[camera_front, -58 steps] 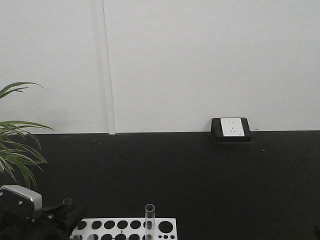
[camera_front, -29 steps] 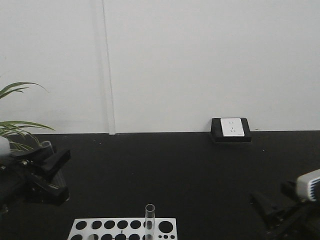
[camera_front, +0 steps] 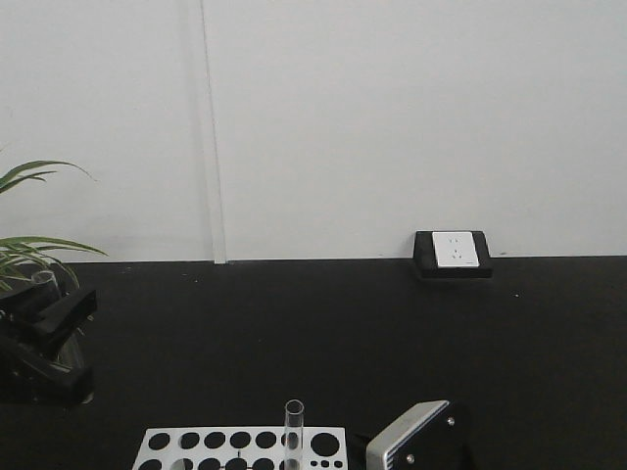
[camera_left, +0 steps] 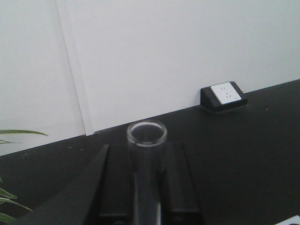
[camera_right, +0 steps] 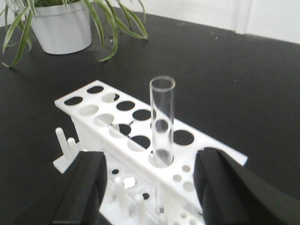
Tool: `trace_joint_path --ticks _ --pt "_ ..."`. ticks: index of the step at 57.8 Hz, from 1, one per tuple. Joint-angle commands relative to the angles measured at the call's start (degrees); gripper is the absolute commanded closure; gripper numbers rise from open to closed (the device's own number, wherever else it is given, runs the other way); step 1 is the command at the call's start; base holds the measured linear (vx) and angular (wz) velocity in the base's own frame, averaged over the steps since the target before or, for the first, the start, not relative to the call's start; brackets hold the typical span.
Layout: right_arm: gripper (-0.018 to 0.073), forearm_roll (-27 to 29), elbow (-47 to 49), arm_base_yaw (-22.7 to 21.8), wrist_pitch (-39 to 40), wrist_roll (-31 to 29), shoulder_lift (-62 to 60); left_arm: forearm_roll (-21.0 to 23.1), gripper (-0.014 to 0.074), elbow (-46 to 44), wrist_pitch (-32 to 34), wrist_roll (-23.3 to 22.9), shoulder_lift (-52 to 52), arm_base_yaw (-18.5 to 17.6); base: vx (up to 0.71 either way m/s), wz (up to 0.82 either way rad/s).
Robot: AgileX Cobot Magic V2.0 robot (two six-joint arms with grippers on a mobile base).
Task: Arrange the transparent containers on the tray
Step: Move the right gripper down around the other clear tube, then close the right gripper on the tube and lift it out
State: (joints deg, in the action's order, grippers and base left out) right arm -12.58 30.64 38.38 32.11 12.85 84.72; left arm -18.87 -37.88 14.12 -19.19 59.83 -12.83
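Rack (camera_right: 91, 133) with 1 tube (camera_right: 161, 122), plant (camera_right: 63, 28) behind

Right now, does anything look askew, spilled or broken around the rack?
Nothing stands out. The racked tube stands upright in its hole of the white rack, unbroken, and the open right hand faces it. The left hand grips the other tube, rim intact. No spill shows.
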Motion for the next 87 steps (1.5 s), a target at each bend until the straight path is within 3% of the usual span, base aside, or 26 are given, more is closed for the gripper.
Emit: trace_joint_path --ticks 1,29,42,68,87 --pt "0.0078 0.7 2.1 0.1 7.8 0.3 0.8 0.9 0.0457 -1.7 4.3 -0.1 -1.3 -0.3 0.00 0.00" --pt "0.0078 -0.6 15.5 0.1 6.3 0.4 12.0 0.9 0.0457 -1.7 4.3 -0.1 -1.3 -0.3 0.00 0.00" --pt "0.0094 0.0 16.7 0.1 5.1 0.3 13.3 0.9 0.0457 -1.7 4.3 -0.1 -1.3 -0.3 0.00 0.00" --pt "0.0316 -0.2 16.7 0.1 3.9 0.3 13.3 0.9 0.0457 -1.7 4.8 -0.1 -1.3 -0.3 0.00 0.00" --pt "0.0430 -0.1 16.8 0.1 3.7 -0.4 11.7 0.9 0.0457 -1.7 4.7 -0.1 -1.3 -0.3 0.00 0.00"
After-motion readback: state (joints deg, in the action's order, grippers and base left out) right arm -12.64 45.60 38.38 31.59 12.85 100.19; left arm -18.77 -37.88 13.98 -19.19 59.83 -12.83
